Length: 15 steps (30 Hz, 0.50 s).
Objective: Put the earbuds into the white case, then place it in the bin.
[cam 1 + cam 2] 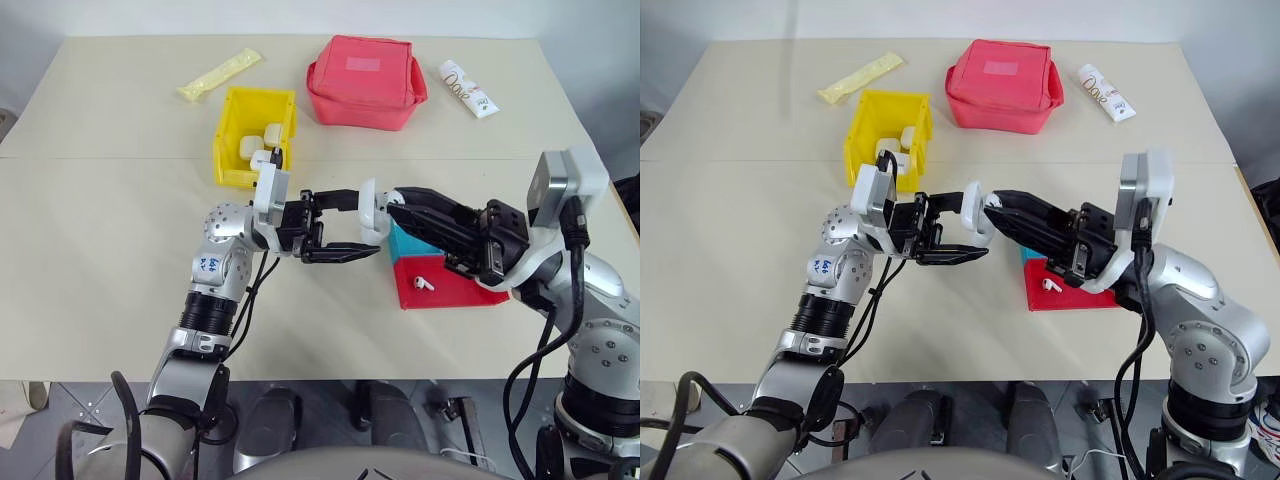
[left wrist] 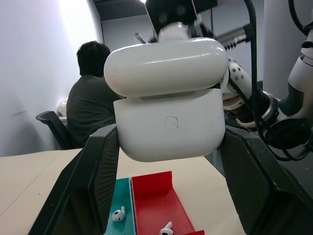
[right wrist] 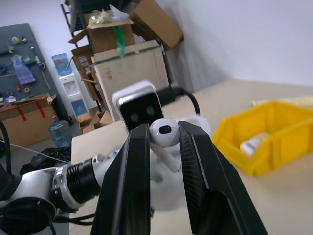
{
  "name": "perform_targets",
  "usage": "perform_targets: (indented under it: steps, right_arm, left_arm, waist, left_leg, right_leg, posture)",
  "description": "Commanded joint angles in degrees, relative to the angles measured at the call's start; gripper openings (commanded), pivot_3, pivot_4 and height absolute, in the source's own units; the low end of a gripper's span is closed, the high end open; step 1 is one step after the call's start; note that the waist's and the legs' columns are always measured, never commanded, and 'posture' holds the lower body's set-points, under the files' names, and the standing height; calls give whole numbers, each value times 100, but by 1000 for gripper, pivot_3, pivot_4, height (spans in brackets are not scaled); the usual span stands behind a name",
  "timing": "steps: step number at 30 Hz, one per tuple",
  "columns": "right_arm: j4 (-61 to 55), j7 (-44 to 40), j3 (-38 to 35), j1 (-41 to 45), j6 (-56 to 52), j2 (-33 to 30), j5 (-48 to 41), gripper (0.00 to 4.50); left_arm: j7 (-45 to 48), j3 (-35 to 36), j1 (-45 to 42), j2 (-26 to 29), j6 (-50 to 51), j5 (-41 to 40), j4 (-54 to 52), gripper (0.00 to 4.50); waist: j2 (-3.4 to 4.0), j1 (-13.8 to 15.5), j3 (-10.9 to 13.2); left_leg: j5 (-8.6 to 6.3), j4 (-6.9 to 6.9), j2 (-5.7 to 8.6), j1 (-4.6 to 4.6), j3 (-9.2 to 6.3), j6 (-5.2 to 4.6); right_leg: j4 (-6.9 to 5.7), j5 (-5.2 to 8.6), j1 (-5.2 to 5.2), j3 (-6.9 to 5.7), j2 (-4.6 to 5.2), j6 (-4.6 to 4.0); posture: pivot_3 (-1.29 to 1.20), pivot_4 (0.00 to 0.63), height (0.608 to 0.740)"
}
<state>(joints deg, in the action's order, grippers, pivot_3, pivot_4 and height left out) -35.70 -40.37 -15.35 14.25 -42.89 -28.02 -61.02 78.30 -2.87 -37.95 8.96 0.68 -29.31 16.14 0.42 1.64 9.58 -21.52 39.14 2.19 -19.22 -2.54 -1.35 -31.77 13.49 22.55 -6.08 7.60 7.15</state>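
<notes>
Above the cream counter (image 1: 100, 260), the left claw (image 1: 340, 226) is clamped on the white case (image 1: 372, 212), lid ajar, while the right claw (image 3: 164, 142) pinches one earbud (image 3: 164, 133) just beside it. Another earbud (image 1: 423, 284) lies in the red tray (image 1: 440, 290). Behind stand the yellow bin (image 1: 255, 135), a red pouch (image 1: 365, 82), two packets. A person (image 2: 95, 98) sits beyond; cardboard boxes (image 3: 132, 54) crowd the room.

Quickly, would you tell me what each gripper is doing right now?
Left gripper: closed on the white case, lid ajar.
Right gripper: closed on an earbud.
</notes>
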Motion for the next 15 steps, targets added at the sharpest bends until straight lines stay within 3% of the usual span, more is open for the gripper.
perform_targets:
  steps: [1,15]
  right_arm:
    - [-125,56,117,-116,224,92,-137,474]
    - [48,192,611,-333,550,289,-5,474]
  left_arm:
    - [-7,28,-126,-21,12,-154,-250,2737]
    - [62,20,-108,-27,27,-174,-294,2737]
  waist:
    - [0,-4,0]
    - [0,-1,0]
  left_leg:
    - [0,0,-1,0,-1,0]
    - [0,-1,0,0,-2,-1]
  right_leg:
    - [0,0,0,0,-1,-1]
    - [0,1,0,0,0,-2]
  posture:
    - [0,150,740]
    - [0,150,740]
